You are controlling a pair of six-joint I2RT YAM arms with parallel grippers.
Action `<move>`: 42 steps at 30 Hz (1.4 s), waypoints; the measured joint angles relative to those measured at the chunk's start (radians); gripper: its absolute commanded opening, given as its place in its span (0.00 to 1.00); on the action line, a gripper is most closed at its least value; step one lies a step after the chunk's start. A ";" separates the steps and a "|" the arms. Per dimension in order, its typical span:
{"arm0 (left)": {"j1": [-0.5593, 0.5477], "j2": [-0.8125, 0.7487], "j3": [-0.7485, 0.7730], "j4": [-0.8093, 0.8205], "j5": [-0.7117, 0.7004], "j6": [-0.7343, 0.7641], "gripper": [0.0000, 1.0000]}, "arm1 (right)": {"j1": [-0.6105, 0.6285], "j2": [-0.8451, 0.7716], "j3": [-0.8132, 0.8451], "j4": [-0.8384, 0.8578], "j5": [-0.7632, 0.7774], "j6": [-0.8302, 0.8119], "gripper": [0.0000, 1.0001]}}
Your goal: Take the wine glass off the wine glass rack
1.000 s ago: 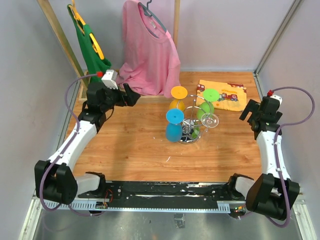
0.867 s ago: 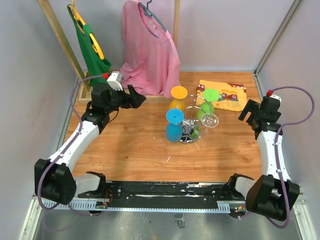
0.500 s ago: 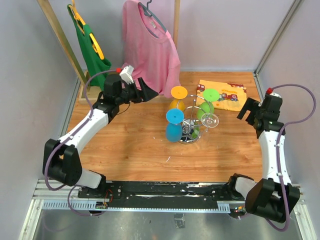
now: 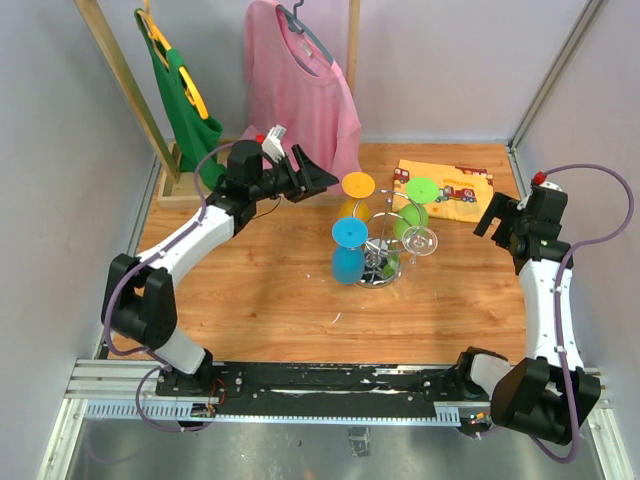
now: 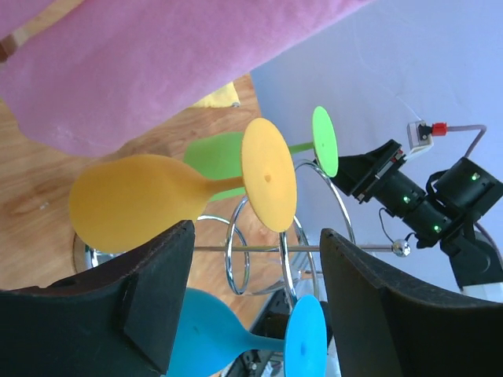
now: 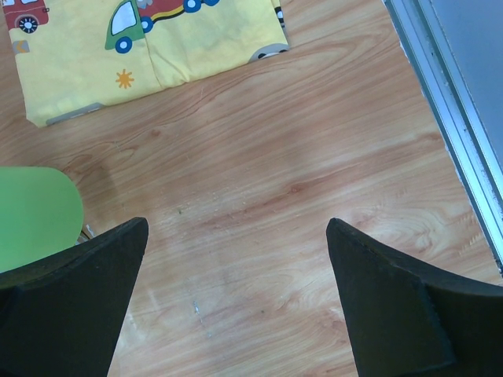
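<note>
The left arm [image 4: 190, 238] and right arm [image 4: 548, 295] are white tubular links joined by black housings. A lilac cable [image 4: 590, 168] loops beside each, ending at a red cap [image 4: 541, 178]. The left tool [image 5: 251, 298] and right tool [image 6: 236, 302] have broad matte-black wedge fingers [image 5: 153, 294].

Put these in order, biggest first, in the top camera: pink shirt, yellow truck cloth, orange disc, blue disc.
1. pink shirt
2. yellow truck cloth
3. orange disc and blue disc: look about alike, so tied.
</note>
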 measured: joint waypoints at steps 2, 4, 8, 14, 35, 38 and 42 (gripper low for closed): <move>0.000 0.023 0.000 0.012 0.011 -0.043 0.66 | 0.000 -0.002 0.000 -0.002 0.000 0.000 0.98; 0.000 0.043 0.000 0.020 0.021 -0.080 0.65 | 0.000 -0.003 0.000 -0.005 0.000 0.000 0.98; 0.000 0.077 0.011 0.030 0.040 -0.150 0.59 | 0.000 -0.005 0.000 -0.007 -0.001 0.000 0.98; -0.001 0.090 0.024 0.053 0.059 -0.223 0.54 | 0.000 -0.005 0.000 -0.007 -0.012 0.000 0.98; -0.028 0.149 0.068 0.082 0.087 -0.303 0.42 | 0.000 -0.006 0.000 -0.023 -0.014 0.000 0.98; -0.030 0.149 0.068 0.082 0.087 -0.303 0.38 | 0.000 -0.008 0.000 -0.026 -0.014 0.000 0.98; -0.033 0.153 0.068 0.083 0.087 -0.304 0.38 | 0.000 -0.016 0.000 -0.029 -0.013 -0.001 0.98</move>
